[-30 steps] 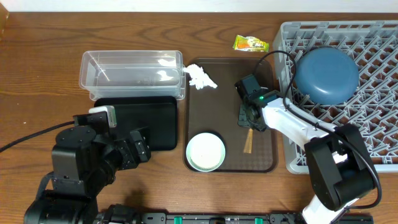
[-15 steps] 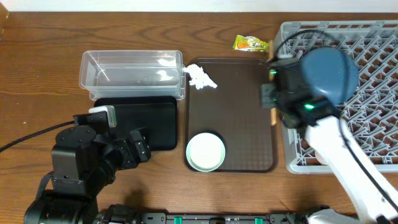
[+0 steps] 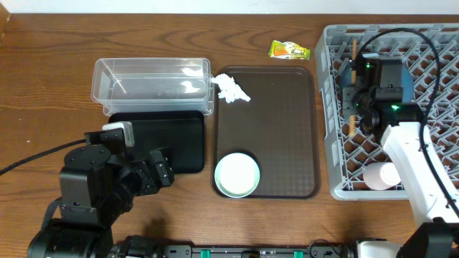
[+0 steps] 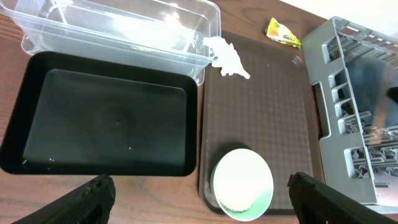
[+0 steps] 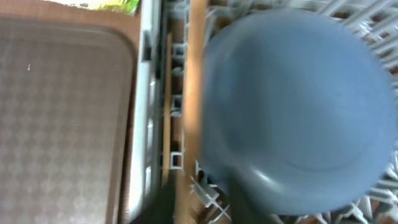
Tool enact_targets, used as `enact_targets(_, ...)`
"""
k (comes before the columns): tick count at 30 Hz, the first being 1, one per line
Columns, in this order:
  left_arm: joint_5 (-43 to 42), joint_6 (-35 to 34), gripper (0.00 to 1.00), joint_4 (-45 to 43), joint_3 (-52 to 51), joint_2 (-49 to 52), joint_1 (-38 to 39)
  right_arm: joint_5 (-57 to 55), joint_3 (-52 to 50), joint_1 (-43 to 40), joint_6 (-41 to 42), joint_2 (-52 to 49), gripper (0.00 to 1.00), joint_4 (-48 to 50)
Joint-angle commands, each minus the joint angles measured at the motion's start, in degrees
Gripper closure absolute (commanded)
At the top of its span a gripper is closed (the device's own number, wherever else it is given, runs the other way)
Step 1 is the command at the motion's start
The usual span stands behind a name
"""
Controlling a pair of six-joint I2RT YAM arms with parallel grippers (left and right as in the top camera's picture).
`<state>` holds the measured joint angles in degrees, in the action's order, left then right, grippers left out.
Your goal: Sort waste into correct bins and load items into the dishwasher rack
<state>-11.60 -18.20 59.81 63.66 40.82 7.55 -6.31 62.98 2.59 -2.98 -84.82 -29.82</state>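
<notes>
My right gripper (image 3: 352,102) is shut on a wooden chopstick (image 3: 352,127) and holds it lengthwise over the left column of the grey dishwasher rack (image 3: 437,43). In the right wrist view the held chopstick (image 5: 196,81) runs up from the jaws (image 5: 199,208). A second, thinner chopstick (image 5: 166,106) lies beside it in the rack. The blue bowl (image 5: 298,106) sits upside down just to its right. A pink cup (image 3: 380,175) lies in the rack's near corner. My left gripper (image 4: 202,199) is open and empty near the table's front. One mint bowl (image 3: 237,174) stands on the brown tray.
The brown serving tray (image 3: 280,122) lies between the bins and the rack. A crumpled tissue (image 3: 231,89) lies at its far left corner. The snack wrapper (image 3: 289,50) lies on the table behind it. The clear tub (image 3: 150,86) stands behind the black tray (image 3: 165,140).
My right arm has lifted the chopstick off the brown tray and carried it right, over the rack's left side. The left arm has not moved.
</notes>
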Motion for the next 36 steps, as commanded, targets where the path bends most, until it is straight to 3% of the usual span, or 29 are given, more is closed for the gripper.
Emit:
enact_targets(1, 0.7, 0.1, 0.09, 0.0, 0.4, 0.0, -0.1, 2.3, 0.2, 1.5, -1.4, 1.3, 0.56, 0.2)
enact_targets(7, 0.7, 0.1, 0.09, 0.0, 0.4, 0.0, -0.1, 2.7, 0.2, 3.3, 0.0, 7.3, 0.47, 0.1)
enact_targets(15, 0.7, 0.1, 0.09, 0.0, 0.4, 0.0, -0.1, 18.3, 0.2, 5.9, 0.2, 20.1, 0.39, -0.7)
enact_targets(16, 0.7, 0.1, 0.09, 0.0, 0.4, 0.0, -0.1, 19.3, 0.2, 6.1, 0.2, 21.6, 0.32, -1.2)
enact_targets(17, 0.7, 0.1, 0.09, 0.0, 0.4, 0.0, -0.1, 20.2, 0.2, 6.4, 0.2, 23.1, 0.10, -1.8)
enact_targets(18, 0.7, 0.1, 0.09, 0.0, 0.4, 0.0, -0.1, 20.5, 0.2, 6.7, 0.2, 24.4, 0.01, -2.6)
enact_targets(25, 0.7, 0.1, 0.09, 0.0, 0.4, 0.0, -0.1, 23.9, 0.2, 7.0, 1.5, 30.5, 0.01, -9.1)
enact_targets(32, 0.7, 0.1, 0.09, 0.0, 0.4, 0.0, -0.1, 36.7, 0.2, 7.0, 8.6, 31.7, 0.01, -18.4)
enact_targets(36, 0.7, 0.1, 0.08, 0.0, 0.4, 0.0, -0.1, 33.5, 0.2, 6.3, 8.0, 32.0, 0.01, -23.8)
